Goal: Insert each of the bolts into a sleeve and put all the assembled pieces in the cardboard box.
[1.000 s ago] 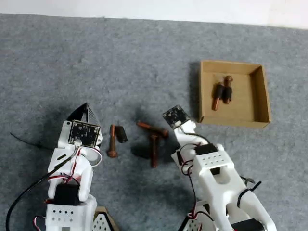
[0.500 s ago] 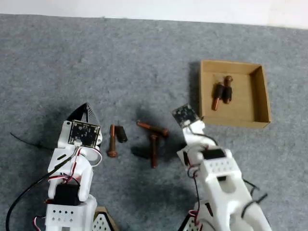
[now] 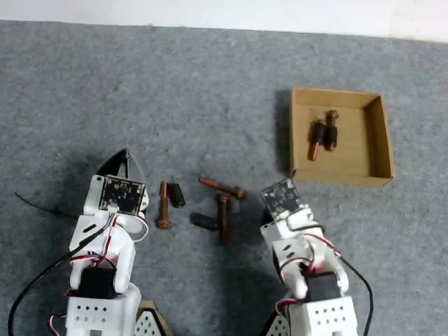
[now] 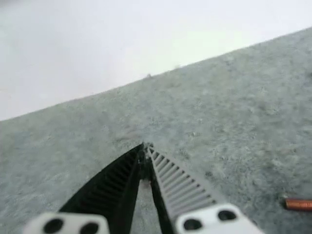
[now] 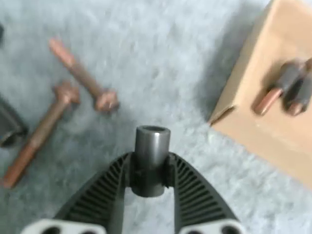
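Lower right of the high view, right gripper [image 5: 149, 163] is clamping a sleeve [image 5: 152, 144]; left gripper [image 4: 145, 148] is sitting pinched closed, empty. Mid-frame, three bolts [image 3: 223, 218] and two loose sleeves [image 3: 204, 222] are lying unassembled. Upper right, cardboard box [image 3: 353, 159] is holding two assembled pieces [image 3: 322, 136].

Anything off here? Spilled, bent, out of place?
Nothing stands out. Three loose bolts and two sleeves lie on the grey mat. The cardboard box sits flat with two assembled pieces inside. The right gripper holds a third sleeve squarely.
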